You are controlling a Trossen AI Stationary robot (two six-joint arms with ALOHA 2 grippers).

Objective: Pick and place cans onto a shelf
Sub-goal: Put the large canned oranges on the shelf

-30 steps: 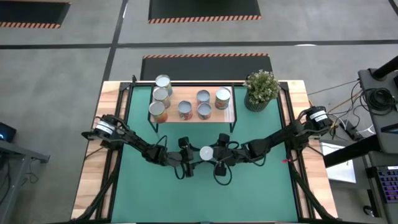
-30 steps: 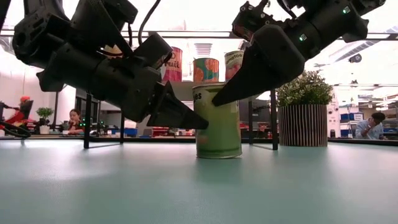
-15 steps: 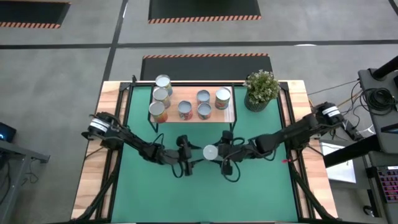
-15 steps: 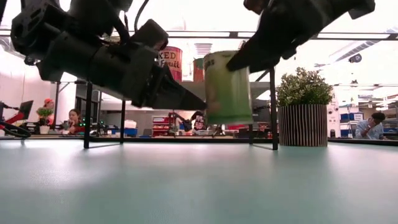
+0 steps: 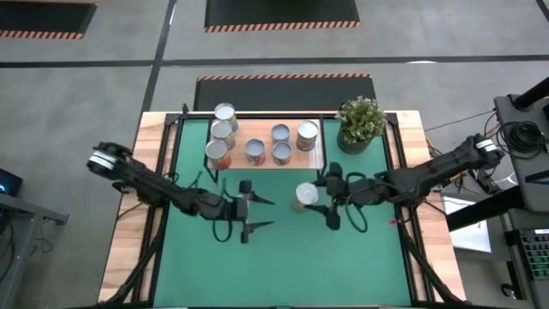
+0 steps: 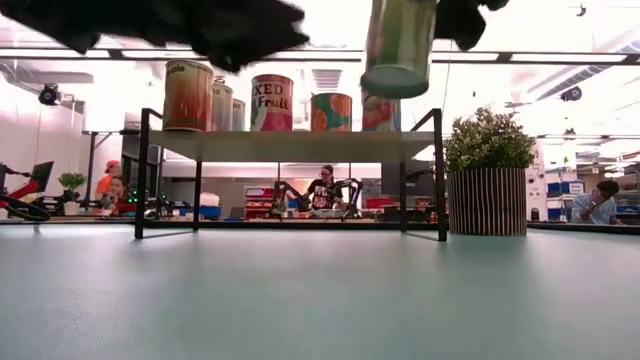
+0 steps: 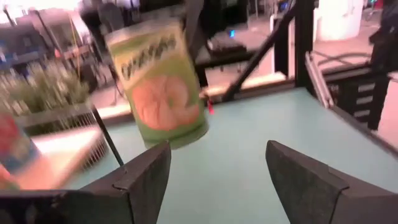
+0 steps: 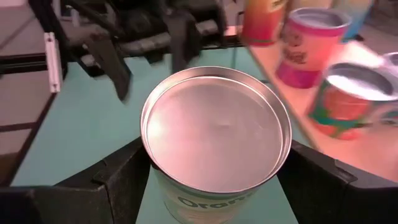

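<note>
Cans first: we see one green-label can point(image 5: 304, 196) off the mat, clamped between the right gripper point(image 8: 214, 165) fingers, which sit on either side of its body. In the low view it hangs tilted above shelf height, near the shelf's right end. Left gripper point(image 5: 262, 213) sits on the left side of the mat, well apart from that can, jaws spread, nothing between them.

Near field: we get a green mat point(image 5: 283, 266), bare and smooth in the low view, framed by a wooden table rim point(image 5: 120, 257).

Mid field: shelf point(image 6: 290, 145), a light board on thin black legs, stands at the mat's far edge. We count seven cans on it point(image 5: 225, 113), three clustered at the left end, four toward the middle and right. A potted plant point(image 6: 488, 180) stands just beside the shelf's right end.

Far field: grey floor with hazard-striped dark mats point(image 5: 283, 10) in the high view. Low view shows a bright room, seated people point(image 6: 325, 188) behind the shelf legs, one more at far right point(image 6: 600, 200), monitors and clutter at both sides.
</note>
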